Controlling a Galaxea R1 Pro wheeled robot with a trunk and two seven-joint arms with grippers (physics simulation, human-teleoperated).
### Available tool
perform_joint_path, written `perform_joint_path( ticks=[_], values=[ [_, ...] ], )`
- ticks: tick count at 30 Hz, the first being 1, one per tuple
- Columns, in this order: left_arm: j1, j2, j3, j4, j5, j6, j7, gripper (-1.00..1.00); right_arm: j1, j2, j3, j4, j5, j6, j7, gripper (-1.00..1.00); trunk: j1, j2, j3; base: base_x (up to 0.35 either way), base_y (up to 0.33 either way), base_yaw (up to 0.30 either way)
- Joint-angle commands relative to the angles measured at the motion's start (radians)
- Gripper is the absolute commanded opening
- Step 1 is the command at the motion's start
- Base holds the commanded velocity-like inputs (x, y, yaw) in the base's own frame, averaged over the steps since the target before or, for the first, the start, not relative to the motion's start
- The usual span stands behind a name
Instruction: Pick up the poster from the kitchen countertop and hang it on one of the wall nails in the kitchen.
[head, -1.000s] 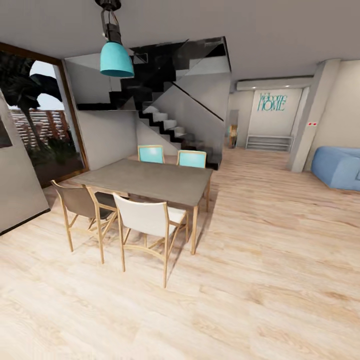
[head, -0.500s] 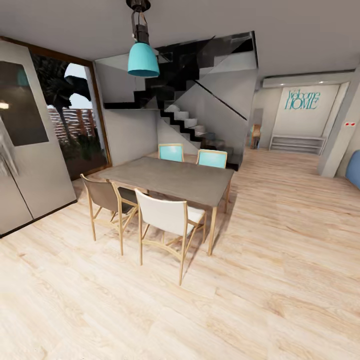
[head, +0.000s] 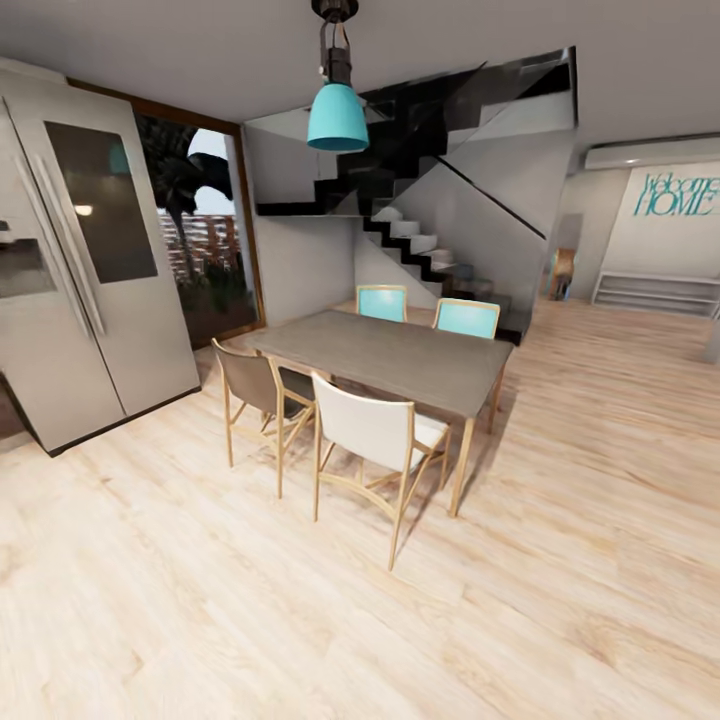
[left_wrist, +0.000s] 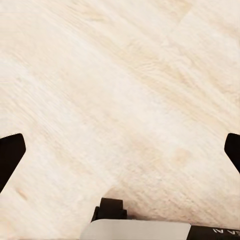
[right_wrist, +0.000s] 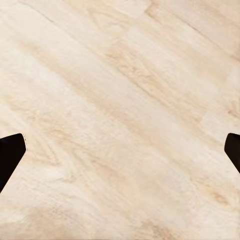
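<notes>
A grey dining table (head: 400, 355) with four chairs stands mid-room on the pale wood floor (head: 560, 560), a fridge (head: 80, 260) to its left and stairs (head: 430, 255) behind. Left tool (left_wrist: 120, 150) and right tool (right_wrist: 120, 150) both hang spread wide, empty, over floor.

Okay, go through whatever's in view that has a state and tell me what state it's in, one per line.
Left gripper: open, empty, over the wood floor.
Right gripper: open, empty.
Fridge: both doors shut.
Pendant lamp: hanging; lit or not, cannot tell.
Four chairs: upright, at the dining table.
</notes>
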Motion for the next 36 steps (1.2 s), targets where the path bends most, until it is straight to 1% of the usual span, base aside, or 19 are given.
perform_joint_path(
  ticks=[1,12,15,16,17,18,22,36],
  values=[
    [0.000,-0.001,0.003,-0.001,0.000,-0.002,0.000,1.00,-0.001,0.000,0.001,0.001,0.010,-0.002,-0.006,1.00,0.000,0.000,-0.001,0.000,0.000,0.267],
    [0.000,-0.001,0.003,-0.001,0.000,-0.002,0.000,1.00,-0.001,0.000,0.001,0.002,0.010,-0.002,-0.006,1.00,0.000,0.000,-0.006,0.000,0.000,0.261],
    [0.000,-0.001,0.003,-0.001,0.000,-0.002,0.000,1.00,-0.001,-0.002,0.000,0.017,0.009,0.000,-0.003,1.00,0.000,0.000,-0.007,0.000,0.000,0.111],
    [0.000,-0.001,0.003,-0.001,0.000,-0.002,0.000,1.00,-0.001,-0.003,0.000,0.045,0.010,-0.001,-0.003,1.00,0.000,0.000,-0.007,0.000,0.000,0.029],
    [0.000,-0.001,0.003,-0.001,0.000,-0.002,0.000,1.00,-0.001,-0.003,0.000,0.049,0.012,-0.001,-0.002,1.00,0.000,0.000,-0.007,0.000,0.000,0.023],
    [0.000,-0.001,0.003,-0.001,0.000,-0.002,0.000,1.00,-0.001,-0.004,0.000,0.061,0.027,-0.004,-0.002,1.00,0.000,0.000,-0.007,0.000,0.000,0.008],
    [0.000,-0.001,0.003,-0.001,0.000,-0.002,0.000,1.00,-0.001,-0.002,-0.001,0.065,0.035,-0.006,-0.004,1.00,0.000,0.000,-0.008,0.000,0.000,0.032],
    [0.000,-0.001,0.003,-0.001,0.000,-0.002,0.000,1.00,-0.001,0.000,-0.001,0.065,0.036,-0.006,-0.008,1.00,0.000,0.000,-0.016,0.000,0.000,0.221]
  ],
)
